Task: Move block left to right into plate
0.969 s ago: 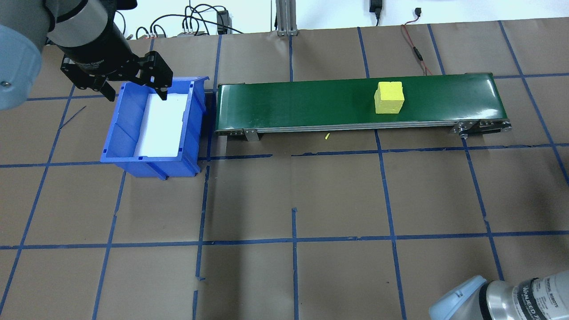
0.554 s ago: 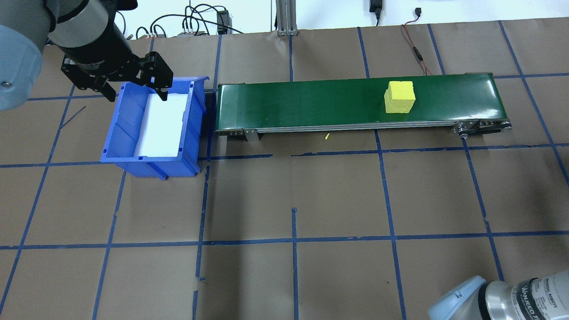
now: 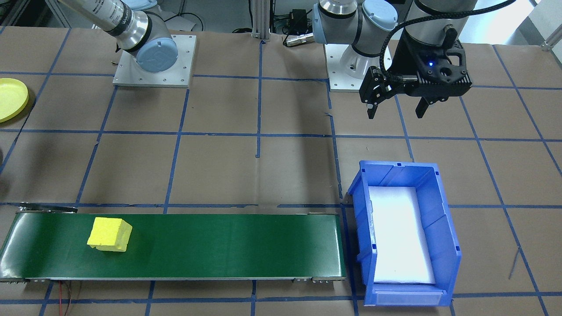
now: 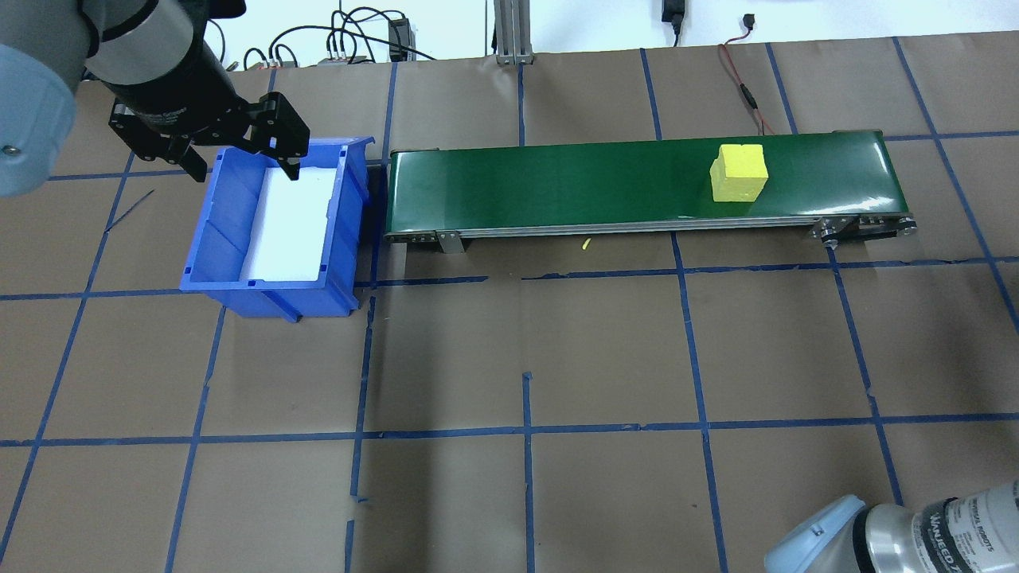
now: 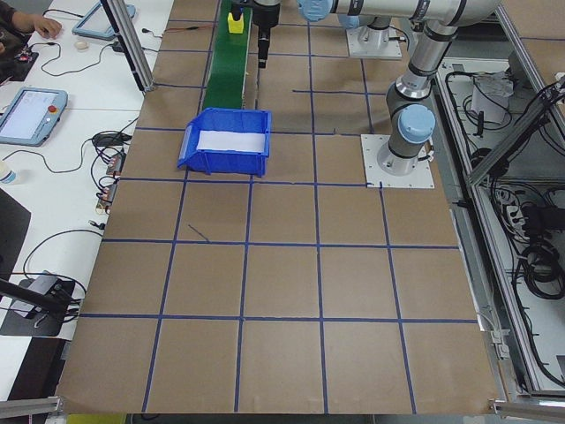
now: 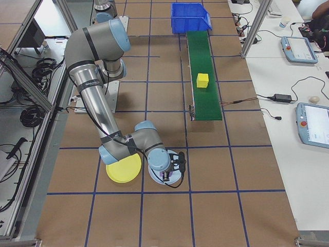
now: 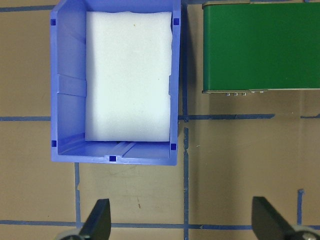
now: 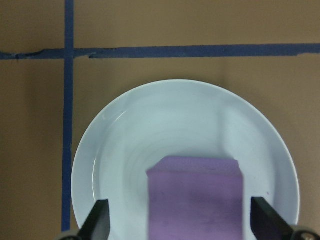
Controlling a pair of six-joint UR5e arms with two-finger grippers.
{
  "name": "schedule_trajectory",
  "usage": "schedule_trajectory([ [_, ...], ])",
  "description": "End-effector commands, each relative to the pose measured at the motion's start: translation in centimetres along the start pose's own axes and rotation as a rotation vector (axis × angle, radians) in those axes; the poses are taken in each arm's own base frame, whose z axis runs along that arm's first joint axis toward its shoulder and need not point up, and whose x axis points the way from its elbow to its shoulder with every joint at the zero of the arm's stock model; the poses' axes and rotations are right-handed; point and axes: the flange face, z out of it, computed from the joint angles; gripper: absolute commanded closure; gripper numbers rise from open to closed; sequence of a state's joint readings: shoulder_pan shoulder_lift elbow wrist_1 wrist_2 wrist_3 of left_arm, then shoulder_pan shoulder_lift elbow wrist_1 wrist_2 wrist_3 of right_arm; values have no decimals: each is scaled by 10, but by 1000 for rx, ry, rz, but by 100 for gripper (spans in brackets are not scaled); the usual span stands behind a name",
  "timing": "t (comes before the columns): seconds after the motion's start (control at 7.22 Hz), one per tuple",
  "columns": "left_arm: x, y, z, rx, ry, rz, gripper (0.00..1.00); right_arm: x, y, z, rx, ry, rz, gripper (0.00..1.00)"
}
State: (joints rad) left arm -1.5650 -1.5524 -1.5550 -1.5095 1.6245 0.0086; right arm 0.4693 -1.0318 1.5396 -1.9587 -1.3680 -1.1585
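Note:
A yellow foam block (image 4: 739, 173) (image 3: 109, 235) rides on the green conveyor belt (image 4: 557, 183), near its right end in the overhead view. The yellow plate (image 3: 11, 98) (image 6: 123, 168) lies on the table beside the right arm's wrist, with nothing on it. My left gripper (image 4: 243, 169) (image 3: 395, 112) hangs open and holds nothing, above the near end of the blue bin (image 4: 231, 239). My right gripper (image 8: 181, 225) (image 6: 172, 172) is open, low over a pale plate (image 8: 165, 115). A purple block (image 8: 196, 195) on that plate sits between its fingers.
The blue bin (image 3: 443, 228) has a white foam liner and stands at the belt's left end. Cables and a metal post (image 4: 509, 32) line the table's far edge. Tablets and a person's hand (image 5: 35, 22) are on the side bench.
The yellow block has travelled right along the belt. My left arm has not moved; my right has shifted slightly.

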Motion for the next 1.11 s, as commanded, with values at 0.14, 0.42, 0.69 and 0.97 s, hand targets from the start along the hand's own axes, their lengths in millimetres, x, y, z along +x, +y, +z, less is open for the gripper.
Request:
schedule_trajectory([
  [0.14, 0, 0, -1, 1, -2, 0, 0, -71, -77, -57, 23, 101, -62, 0],
  [0.42, 0, 0, -1, 1, -2, 0, 0, -205, -157, -85, 60, 134, -66, 0],
  [0.69, 0, 0, -1, 1, -2, 0, 0, -324, -215, -65, 80, 92, 67, 0],
  [0.97, 0, 0, -1, 3, -2, 0, 0, -384, -240, -46, 112, -20, 185, 0],
])
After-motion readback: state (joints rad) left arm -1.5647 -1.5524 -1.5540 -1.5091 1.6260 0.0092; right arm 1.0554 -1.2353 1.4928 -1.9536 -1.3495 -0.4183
